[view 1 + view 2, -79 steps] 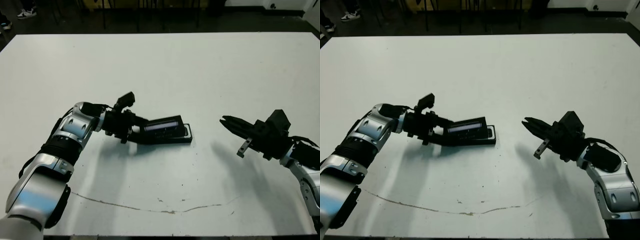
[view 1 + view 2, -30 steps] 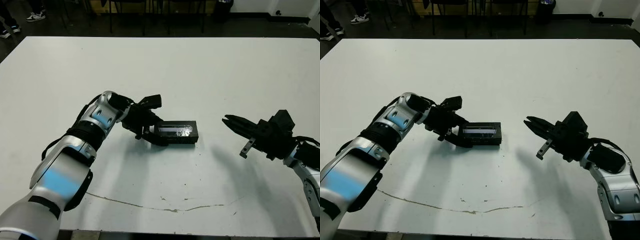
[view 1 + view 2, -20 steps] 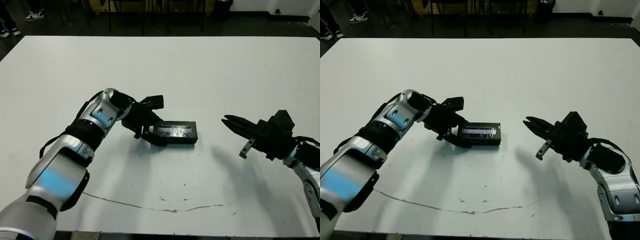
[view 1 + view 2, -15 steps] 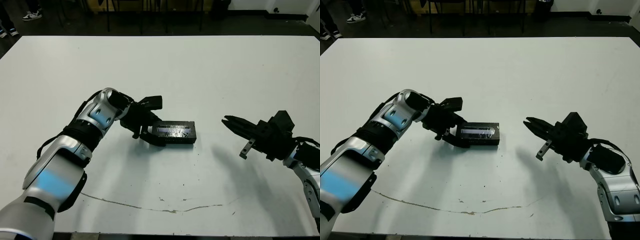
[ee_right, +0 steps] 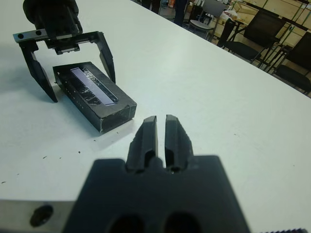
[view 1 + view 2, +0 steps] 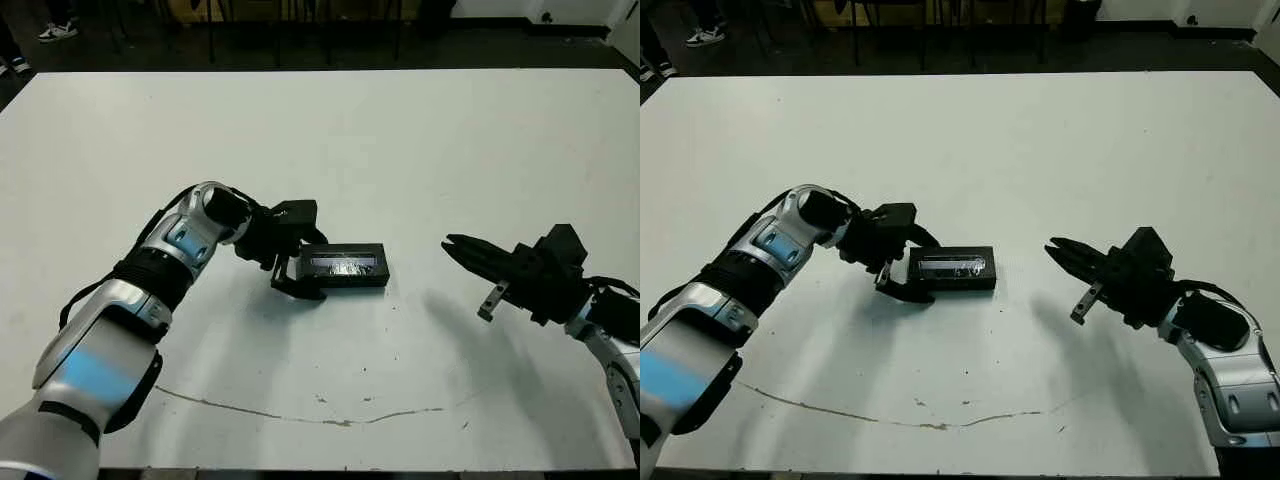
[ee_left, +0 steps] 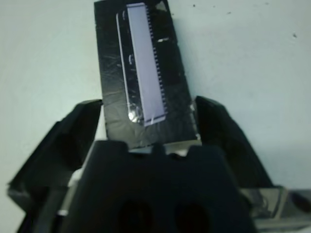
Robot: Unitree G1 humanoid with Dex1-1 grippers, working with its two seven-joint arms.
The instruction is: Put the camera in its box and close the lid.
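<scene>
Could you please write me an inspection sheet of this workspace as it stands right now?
Surface: white table, with a thin dark scratch line near the front edge.
Job's things: box lies flat with the striped lid on it, closed. Camera: not visible.
Clutter: nothing seen.
End effectors: left end effector open, its fingers astride the box's end, no clear contact; right end effector shut, empty, apart from the box.
Cables: black cable along the left forearm; none on the table.
Surroundings: dark floor, chair legs beyond the far edge, shoes of a person at far left.
</scene>
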